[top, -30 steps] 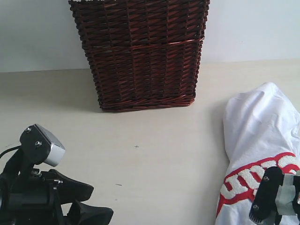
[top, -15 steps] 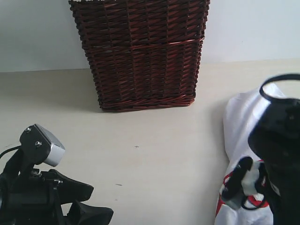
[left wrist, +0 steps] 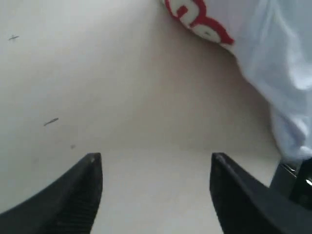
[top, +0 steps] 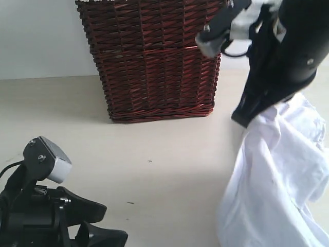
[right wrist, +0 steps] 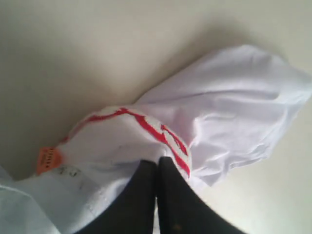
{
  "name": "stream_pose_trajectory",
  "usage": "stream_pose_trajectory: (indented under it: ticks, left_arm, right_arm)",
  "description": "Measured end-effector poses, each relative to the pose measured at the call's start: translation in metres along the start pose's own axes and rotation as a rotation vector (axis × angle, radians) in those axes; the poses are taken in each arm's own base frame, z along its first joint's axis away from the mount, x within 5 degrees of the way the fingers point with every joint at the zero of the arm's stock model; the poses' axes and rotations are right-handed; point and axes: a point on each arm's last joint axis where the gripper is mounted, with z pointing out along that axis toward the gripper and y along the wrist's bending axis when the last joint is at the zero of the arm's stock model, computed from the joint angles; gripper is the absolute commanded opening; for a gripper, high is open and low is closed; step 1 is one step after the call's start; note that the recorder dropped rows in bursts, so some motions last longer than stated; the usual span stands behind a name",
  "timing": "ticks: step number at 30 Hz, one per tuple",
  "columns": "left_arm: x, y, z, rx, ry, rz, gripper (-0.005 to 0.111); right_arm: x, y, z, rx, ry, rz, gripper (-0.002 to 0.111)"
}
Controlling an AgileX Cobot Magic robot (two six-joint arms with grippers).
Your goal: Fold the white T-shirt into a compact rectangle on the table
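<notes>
- Nearest, at the left, the left claw (left wrist: 156,157) hangs low over the surface (top: 169,170). Its two dark fingers (left wrist: 85,192) are spread wide apart, with only bare surface between them.
- A grey camera box (top: 49,160) sits on top of that arm at the near left edge.
- The surface is pale cream. A few tiny dark specks (top: 149,161) lie on its middle part, ahead of the left claw.
- At the near right is the white T-shirt (top: 277,180). It hangs in a long crumpled drape that widens toward the near edge of the exterior view and runs out of that view there.
- In the right wrist view, the shirt's lower folds seem to lie bunched on the surface.
- The red-edged letters (right wrist: 168,139) curve across the bunched chest, and an orange tag (right wrist: 48,160) shows beside them at the neck.
- In the left wrist view, part of the lettering and a white fold lie well beyond the spread fingers.
- Above the drape, the right claw (right wrist: 157,165) is pressed together on a pinch of the shirt's cloth just by the letters. The shirt hangs from this point.
- The black right arm (top: 290,46) slants down from the upper right to that pinch.
- Farther back in the middle, a dark brown wicker basket (top: 159,62) stands upright on the surface, apart from the shirt.
- Behind it is a plain pale wall (top: 41,36).
</notes>
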Motion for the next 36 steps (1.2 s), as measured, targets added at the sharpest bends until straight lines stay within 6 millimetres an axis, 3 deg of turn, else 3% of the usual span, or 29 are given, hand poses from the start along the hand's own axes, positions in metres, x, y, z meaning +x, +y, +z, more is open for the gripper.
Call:
stream_pose_trajectory:
  ticks: [5,8,12,19,25,28,33,36]
  left_arm:
    - [-0.007,-0.021,0.000,0.241,-0.092,0.073,0.062]
    - [-0.016,-0.020,0.003,0.248,-0.186,0.065,0.062]
    - [-0.031,-0.009,0.019,0.187,-0.217,0.019,0.062]
    - [-0.047,0.009,0.070,0.195,-0.164,-0.042,0.062]
    - [-0.053,0.001,0.098,0.392,-0.150,0.014,0.062]
    - [-0.058,0.007,0.112,0.345,-0.117,0.028,0.061]
    - [-0.061,0.014,0.120,0.282,-0.087,0.041,0.040]
    - [-0.061,0.013,0.120,0.300,-0.093,0.051,0.047]
  right_arm:
    - [-0.014,-0.017,-0.033,0.059,-0.119,0.034,0.000]
    - [-0.016,-0.020,-0.039,0.063,-0.141,0.044,0.000]
    - [-0.016,-0.020,-0.040,0.063,-0.139,0.047,0.000]
    - [-0.016,-0.020,-0.040,0.063,-0.138,0.047,0.000]
    - [-0.016,-0.020,-0.040,0.060,-0.138,0.048,0.000]
    - [-0.016,-0.020,-0.040,0.060,-0.138,0.050,0.000]
    - [-0.016,-0.020,-0.040,0.060,-0.137,0.050,0.000]
    - [-0.016,-0.020,-0.040,0.060,-0.137,0.050,0.000]
